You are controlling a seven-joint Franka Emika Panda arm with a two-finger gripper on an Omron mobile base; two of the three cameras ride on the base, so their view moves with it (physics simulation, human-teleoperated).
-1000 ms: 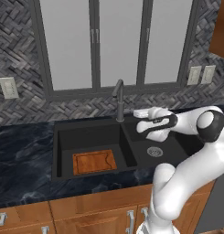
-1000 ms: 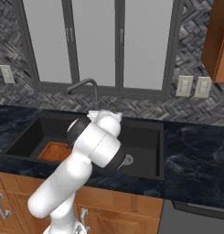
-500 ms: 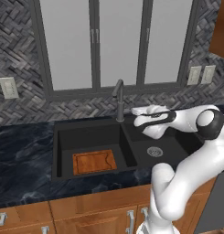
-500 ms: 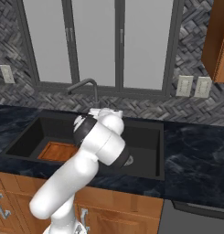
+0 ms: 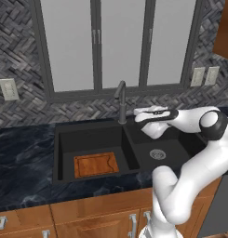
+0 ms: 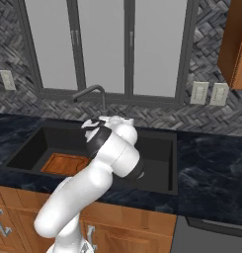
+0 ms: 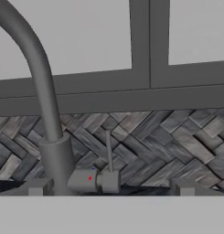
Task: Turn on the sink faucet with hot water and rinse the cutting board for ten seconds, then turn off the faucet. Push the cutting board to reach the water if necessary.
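Note:
The dark grey sink faucet [image 5: 121, 100] stands behind the divider of the black double-basin sink [image 5: 129, 153]. In the hand view its post [image 7: 56, 155] is close at the left. Its thin side lever [image 7: 109, 153] rises upright between my fingertips [image 7: 38, 186]. My gripper [image 7: 109, 187] is open and level with the lever's base, holding nothing. From the left base view the gripper [image 5: 136, 116] sits just right of the faucet post, over the right basin's back edge. The reddish-brown cutting board [image 5: 96, 164] lies flat in the left basin [image 6: 67, 164]. No water runs.
A window and a herringbone backsplash [image 7: 177, 132] rise right behind the faucet. Dark marble counter [image 5: 22, 162] surrounds the sink. A round drain [image 5: 157, 154] sits in the right basin. Wall outlets [image 5: 204, 76] hang at the right.
My hand has edged a little closer to the faucet. The gripper stays open and the cutting board has not moved.

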